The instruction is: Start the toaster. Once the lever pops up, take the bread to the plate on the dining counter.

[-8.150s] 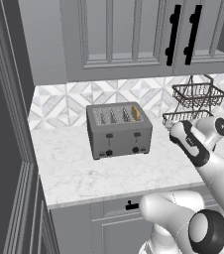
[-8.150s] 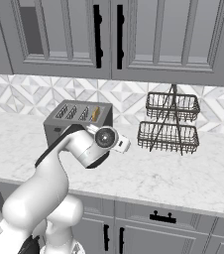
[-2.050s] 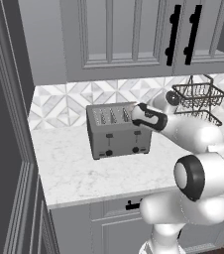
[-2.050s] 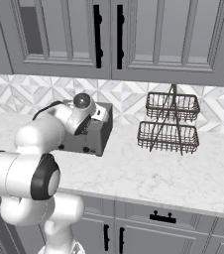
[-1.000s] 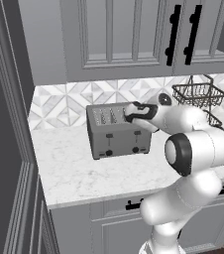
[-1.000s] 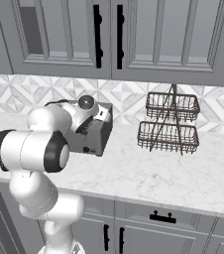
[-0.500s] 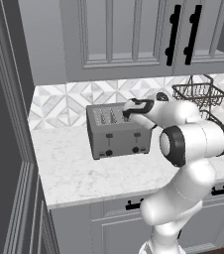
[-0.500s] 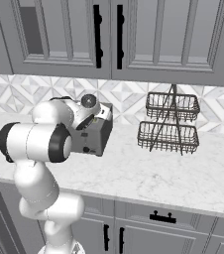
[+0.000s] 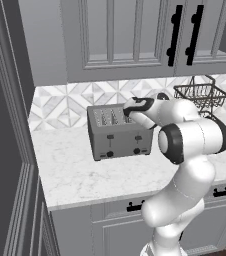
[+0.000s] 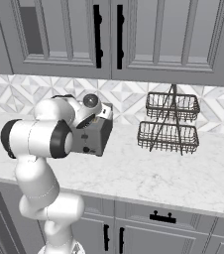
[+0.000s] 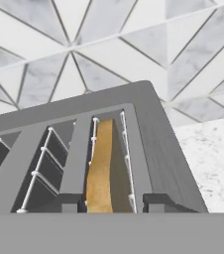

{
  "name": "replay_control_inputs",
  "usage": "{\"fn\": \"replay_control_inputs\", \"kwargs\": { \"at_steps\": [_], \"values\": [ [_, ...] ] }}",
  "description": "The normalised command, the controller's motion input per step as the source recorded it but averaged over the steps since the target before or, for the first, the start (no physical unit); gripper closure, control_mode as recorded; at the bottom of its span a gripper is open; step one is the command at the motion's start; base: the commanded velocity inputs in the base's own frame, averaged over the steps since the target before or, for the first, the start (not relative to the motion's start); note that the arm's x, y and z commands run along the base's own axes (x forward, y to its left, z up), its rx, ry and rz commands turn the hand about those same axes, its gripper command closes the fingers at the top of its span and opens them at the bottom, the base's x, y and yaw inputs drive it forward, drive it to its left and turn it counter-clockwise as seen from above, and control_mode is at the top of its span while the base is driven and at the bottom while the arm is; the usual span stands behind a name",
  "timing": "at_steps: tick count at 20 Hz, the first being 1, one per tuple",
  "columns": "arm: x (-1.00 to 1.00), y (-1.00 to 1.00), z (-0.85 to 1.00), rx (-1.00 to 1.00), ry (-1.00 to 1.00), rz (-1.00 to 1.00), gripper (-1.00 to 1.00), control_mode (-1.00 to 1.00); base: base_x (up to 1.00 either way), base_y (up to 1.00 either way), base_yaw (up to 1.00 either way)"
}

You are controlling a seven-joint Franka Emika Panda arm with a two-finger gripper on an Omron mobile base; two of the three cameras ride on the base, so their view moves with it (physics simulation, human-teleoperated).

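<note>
Bread (image 11: 101,171): upright in the toaster's (image 9: 116,133) rightmost slot, between the fingertips (image 11: 70,202).
Gripper (image 11: 111,202): over that slot, jaws narrowed either side of the slice; grip cannot be told.
Toaster: on the counter (image 9: 85,170), against the tiled wall.

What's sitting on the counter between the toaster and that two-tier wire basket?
Nothing: in the right base view, bare marble countertop runs from the toaster to the wire basket.

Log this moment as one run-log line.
stage: grasping bread | pincer: astride bread in toaster slot, closing | lever: up | bread: not lifted
</note>
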Motion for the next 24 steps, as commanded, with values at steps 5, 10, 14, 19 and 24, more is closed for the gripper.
{"fn": "replay_control_inputs", "kwargs": {
  "at_steps": [5, 10, 14, 19, 24],
  "values": [
    [0.04, 0.00, -0.10, 0.00, 0.00, 0.00, 1.00, -1.00, 0.00, 0.00, 0.00],
    [0.01, 0.00, 0.00, 0.00, 0.00, 0.00, 1.00, -1.00, 0.00, 0.00, 0.00],
    [-0.01, 0.00, 0.00, 0.00, 0.00, 0.00, 1.00, -1.00, 0.00, 0.00, 0.00],
    [-0.14, 0.00, 0.03, 0.00, -0.03, 0.02, 1.00, -1.00, 0.00, 0.00, 0.00],
    [-0.16, 0.00, 0.21, 0.00, -0.03, 0.03, 1.00, -1.00, 0.00, 0.00, 0.00]
  ]
}}
